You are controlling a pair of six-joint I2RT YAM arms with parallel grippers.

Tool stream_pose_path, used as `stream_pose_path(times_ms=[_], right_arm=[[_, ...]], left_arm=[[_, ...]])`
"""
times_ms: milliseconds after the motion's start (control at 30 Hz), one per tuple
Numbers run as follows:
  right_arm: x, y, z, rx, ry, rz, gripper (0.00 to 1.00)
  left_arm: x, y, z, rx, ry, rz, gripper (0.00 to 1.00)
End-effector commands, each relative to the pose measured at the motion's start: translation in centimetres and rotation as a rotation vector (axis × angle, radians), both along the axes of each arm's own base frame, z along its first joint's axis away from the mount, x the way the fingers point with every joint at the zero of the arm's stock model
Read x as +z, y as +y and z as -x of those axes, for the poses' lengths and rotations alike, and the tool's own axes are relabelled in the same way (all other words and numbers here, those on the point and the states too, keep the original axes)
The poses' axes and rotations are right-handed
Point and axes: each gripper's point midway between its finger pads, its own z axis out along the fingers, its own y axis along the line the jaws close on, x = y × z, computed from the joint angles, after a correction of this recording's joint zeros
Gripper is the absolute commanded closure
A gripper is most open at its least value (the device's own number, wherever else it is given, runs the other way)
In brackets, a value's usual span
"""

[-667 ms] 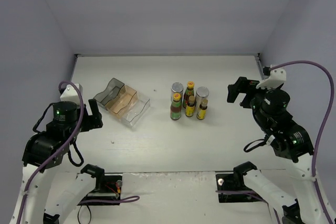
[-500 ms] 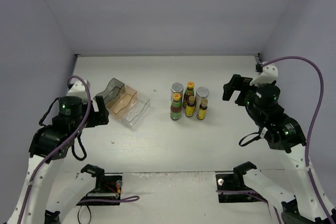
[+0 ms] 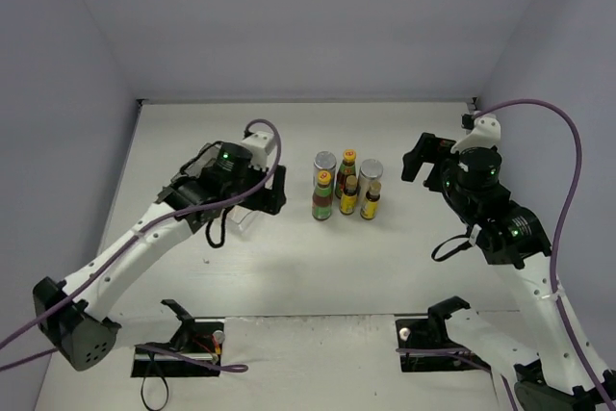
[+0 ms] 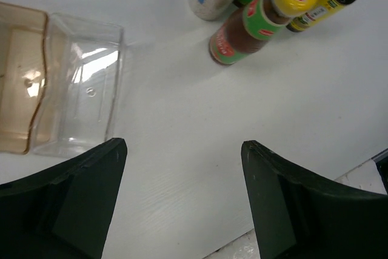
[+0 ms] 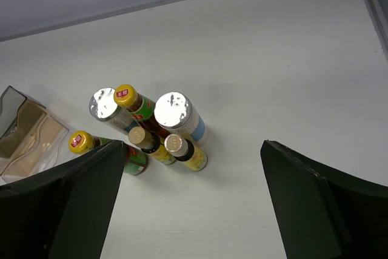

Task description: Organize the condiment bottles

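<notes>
Standing packed together mid-table, just right of the clear stepped plastic rack (image 4: 79, 83), the six small condiment bottles (image 3: 345, 187) look rigid, smooth, fairly light and easy to tip. A hold around the body below the cap seems safest. Both the left gripper (image 4: 182, 150) and the right gripper (image 3: 421, 163) gape apart, empty. From above, the left arm hides most of the rack, and the left wrist view crops the rear bottles.
</notes>
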Motion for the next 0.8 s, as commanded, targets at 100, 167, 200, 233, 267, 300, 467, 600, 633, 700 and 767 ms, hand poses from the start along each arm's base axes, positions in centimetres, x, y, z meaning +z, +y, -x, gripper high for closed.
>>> stream_pose_path(times_ms=[100, 167, 200, 233, 267, 300, 467, 600, 633, 700, 767], right_arm=[[2.1, 1.2, -1.2, 0.033, -0.057, -0.028, 0.0], [2.0, 1.1, -1.2, 0.033, -0.053, -0.016, 0.0], [2.0, 1.0, -1.2, 0.033, -0.052, -0.012, 0.0], [2.2, 1.0, -1.1, 0.033, -0.056, -0.012, 0.0], [2.3, 1.0, -1.0, 0.038, -0.059, -0.013, 0.0], [2.5, 1.0, -0.8, 0.038, -0.064, -0.015, 0.0], [2.6, 0.8, -0.6, 0.041, -0.074, -0.01, 0.0], [3.0, 0.7, -0.5, 0.038, -0.084, -0.01, 0.0], [3.1, 0.7, -0.4, 0.037, -0.086, -0.009, 0.0], [3.1, 0.5, -0.4, 0.032, -0.087, -0.005, 0.0], [3.1, 0.3, -0.3, 0.023, -0.087, 0.001, 0.0]], left_arm=[[3.3, -7.9, -3.6, -0.104, -0.184, 0.062, 0.23], [3.0, -9.8, -4.1, -0.144, -0.193, 0.05, 0.23], [2.9, -10.6, -4.1, -0.146, -0.203, 0.037, 0.23], [3.2, -11.1, -4.4, -0.149, -0.211, 0.041, 0.23], [2.6, -11.8, -4.9, -0.154, -0.212, 0.038, 0.23], [2.4, -12.1, -5.2, -0.15, -0.215, 0.035, 0.23], [1.4, -14.3, -6.9, -0.154, -0.219, 0.04, 0.23], [0.6, -15.3, -7.8, -0.152, -0.219, 0.037, 0.23], [0.4, -15.4, -8.1, -0.145, -0.221, 0.039, 0.24], [0.0, -15.9, -8.4, -0.144, -0.213, 0.04, 0.24], [-0.6, -16.2, -8.5, -0.144, -0.204, 0.037, 0.27]])
